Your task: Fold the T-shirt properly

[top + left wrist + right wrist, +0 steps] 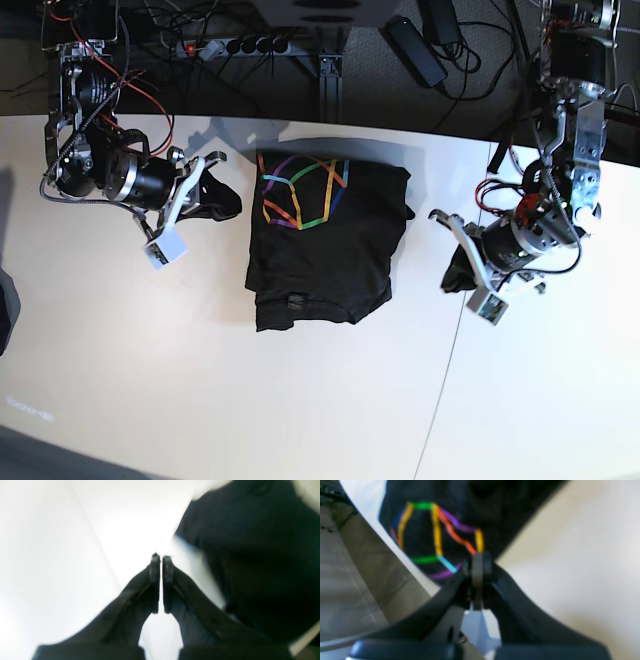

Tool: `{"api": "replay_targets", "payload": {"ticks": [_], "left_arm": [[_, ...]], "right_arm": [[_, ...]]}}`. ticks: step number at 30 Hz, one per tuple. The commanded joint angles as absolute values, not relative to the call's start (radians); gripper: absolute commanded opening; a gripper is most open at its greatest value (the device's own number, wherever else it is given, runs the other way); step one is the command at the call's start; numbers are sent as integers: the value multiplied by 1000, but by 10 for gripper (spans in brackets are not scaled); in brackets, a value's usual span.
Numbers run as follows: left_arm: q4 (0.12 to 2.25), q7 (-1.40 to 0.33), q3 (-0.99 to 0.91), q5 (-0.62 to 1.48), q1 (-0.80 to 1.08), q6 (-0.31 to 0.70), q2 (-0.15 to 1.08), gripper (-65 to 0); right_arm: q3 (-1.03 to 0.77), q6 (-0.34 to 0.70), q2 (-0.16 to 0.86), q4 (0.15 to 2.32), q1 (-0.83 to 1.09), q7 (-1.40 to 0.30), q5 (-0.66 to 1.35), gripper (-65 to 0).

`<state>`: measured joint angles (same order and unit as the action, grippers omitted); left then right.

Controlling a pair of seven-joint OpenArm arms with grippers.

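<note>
While T-shirt is lying folded into compact rectangle at counter centre, print at 12 o'clock, both arms are moving clear. Left claw at 3 o'clock: shut, empty. Right claw at 9 o'clock: shut, empty. Judgement: fold appearing finished, arms apart but still moving.

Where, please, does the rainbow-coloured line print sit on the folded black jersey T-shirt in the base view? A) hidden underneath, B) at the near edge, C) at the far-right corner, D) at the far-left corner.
D: the rainbow-coloured line print shows on top of the black jersey T-shirt at its far-left corner, nearest the right gripper.
</note>
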<state>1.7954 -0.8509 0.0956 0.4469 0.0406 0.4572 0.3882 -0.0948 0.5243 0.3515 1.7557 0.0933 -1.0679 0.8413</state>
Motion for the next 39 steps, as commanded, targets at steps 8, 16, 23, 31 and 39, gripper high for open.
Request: {"api": "replay_targets", "payload": {"ticks": [8,16,23,31,39], "left_arm": [[1980,-840,-107,522,311,457,480,-633],[1997,-888,-247,544,544,457,482,-633],[1997,-910,-277,587,788,460,482,-633],[1914,-906,-273,587,943,460,482,-633],[1583,-868,-273,587,933,456,480,-633]], "right_arm": [[-261,602,394,1822,240,-1106,944,-650],[-300,601,421,1822,451,-1107,944,-650],[-300,601,420,1822,633,-1107,946,-650],[-300,598,417,1778,815,-1085,903,-650],[-300,573,401,1544,852,-1060,818,-650]]}}
